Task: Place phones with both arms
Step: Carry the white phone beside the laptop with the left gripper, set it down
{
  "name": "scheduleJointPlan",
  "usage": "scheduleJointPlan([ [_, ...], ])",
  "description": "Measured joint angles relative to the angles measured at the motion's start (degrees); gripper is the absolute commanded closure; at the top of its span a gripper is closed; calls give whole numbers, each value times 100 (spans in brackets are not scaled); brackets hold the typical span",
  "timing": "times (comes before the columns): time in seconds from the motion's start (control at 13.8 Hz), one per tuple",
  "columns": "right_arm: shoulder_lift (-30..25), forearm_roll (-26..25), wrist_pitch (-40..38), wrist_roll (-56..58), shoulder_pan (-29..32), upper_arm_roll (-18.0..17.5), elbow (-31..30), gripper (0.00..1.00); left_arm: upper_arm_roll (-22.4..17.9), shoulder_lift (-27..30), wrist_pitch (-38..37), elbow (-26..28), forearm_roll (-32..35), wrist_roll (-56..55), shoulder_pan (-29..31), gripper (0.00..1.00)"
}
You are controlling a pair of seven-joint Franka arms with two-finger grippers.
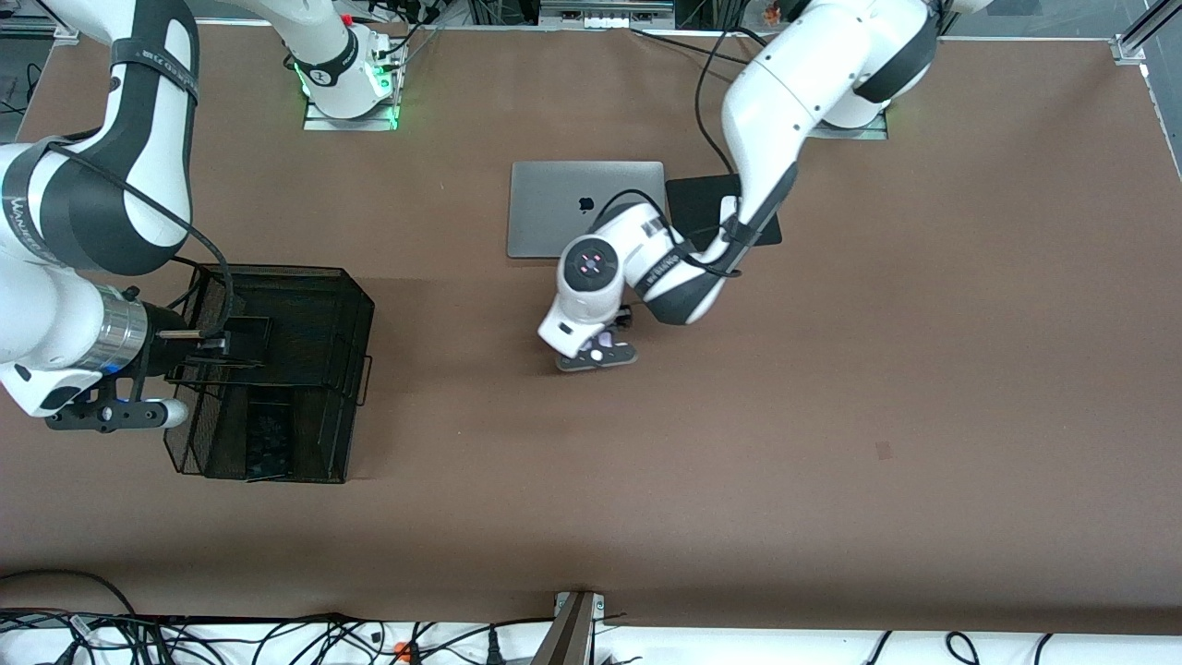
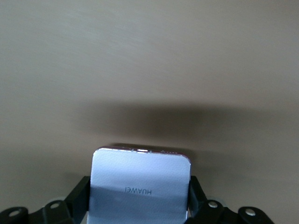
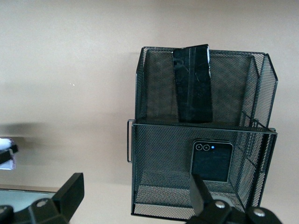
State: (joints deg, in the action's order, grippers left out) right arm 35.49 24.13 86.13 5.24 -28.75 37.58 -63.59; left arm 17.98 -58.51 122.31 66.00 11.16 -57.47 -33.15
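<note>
Now, left arm: it reached from its base down over the middle of the brown desk (image 1: 831, 416), wrist bent low.
Left gripper (image 1: 600, 354): it was clamped on the lavender-white phone (image 2: 140, 184), one black finger (image 2: 78, 198) pressed on each side edge, just above the desk surface.
Lavender-white phone: squarish, matte pale back with rounded corners, a pinkish metal rim and upside-down lettering.
Right arm: elbow folded, silver wrist level, it waited over the rack.
Right gripper (image 3: 135, 196): fingers spread wide, holding nothing.
Wire rack (image 1: 277, 369): black metal mesh, boxy, two compartments, at the right arm's end of the desk.
Long black phone (image 3: 192, 84): glossy slim slab, leaning upright in one compartment.
Small black phone (image 3: 211, 161): squarish, two round lenses, standing in the other compartment.
Laptop (image 1: 572, 199): silver, shut lid, beside a flat black pad (image 1: 706, 208).
</note>
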Motion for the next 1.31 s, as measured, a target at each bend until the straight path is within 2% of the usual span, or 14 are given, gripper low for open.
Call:
scheduleJointPlan([
  [0.29, 0, -1, -1, -2, 0, 1, 0, 0, -560, -300, 431, -531, 0, -146, -868, 100],
  [0.58, 0, -1, -1, -3, 0, 1, 0, 0, -803, -572, 508, -789, 0, -298, -1184, 100],
  [0.73, 0, -2, -2, -3, 0, 1, 0, 0, -860, -585, 508, -825, 0, -343, -1199, 1],
  [1.31, 0, -4, -5, -4, 0, 1, 0, 0, -1162, -562, 399, -1102, -17, -693, -1159, 0],
])
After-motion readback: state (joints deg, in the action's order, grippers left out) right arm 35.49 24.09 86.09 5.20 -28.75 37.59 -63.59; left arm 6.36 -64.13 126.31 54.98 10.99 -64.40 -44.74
